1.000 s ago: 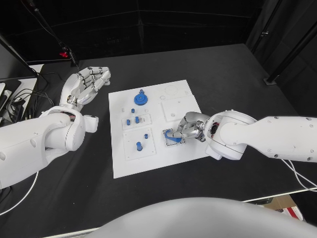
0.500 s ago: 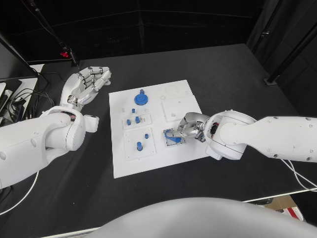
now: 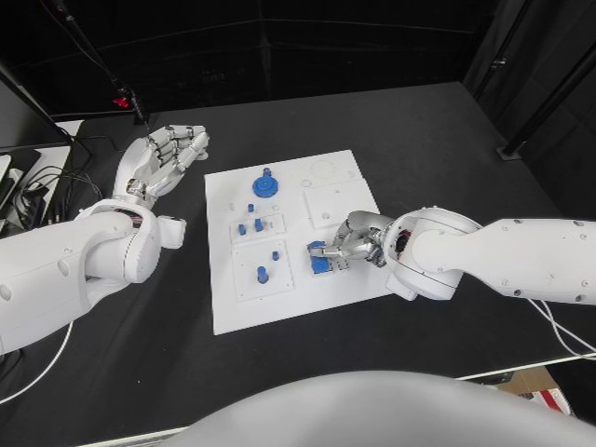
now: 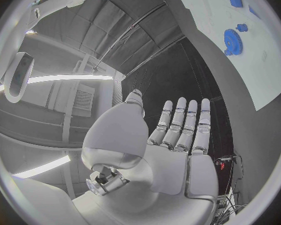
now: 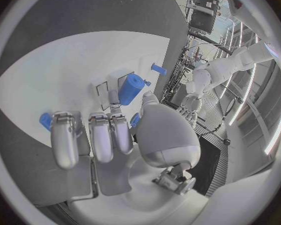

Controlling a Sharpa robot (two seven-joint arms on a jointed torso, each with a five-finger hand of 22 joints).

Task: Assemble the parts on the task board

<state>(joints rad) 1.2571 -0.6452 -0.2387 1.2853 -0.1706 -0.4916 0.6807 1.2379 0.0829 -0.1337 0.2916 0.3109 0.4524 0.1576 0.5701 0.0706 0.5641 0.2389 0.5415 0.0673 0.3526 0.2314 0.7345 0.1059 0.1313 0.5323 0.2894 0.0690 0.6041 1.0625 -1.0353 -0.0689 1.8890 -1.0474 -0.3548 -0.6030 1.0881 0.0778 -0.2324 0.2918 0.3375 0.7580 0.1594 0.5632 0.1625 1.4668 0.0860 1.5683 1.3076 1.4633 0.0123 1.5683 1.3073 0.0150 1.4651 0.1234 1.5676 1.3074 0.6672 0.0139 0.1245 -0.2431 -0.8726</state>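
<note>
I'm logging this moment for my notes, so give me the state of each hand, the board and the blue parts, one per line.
left hand: open, fingers straight, off the board over the black table.
right hand: fingers curled around a blue part, over the board.
blue part: gripped by the right hand at the board's right side.
blue gear: lying flat on the board, untouched.
small blue pegs: standing in the board, untouched.
task board: flat on the table.
</note>
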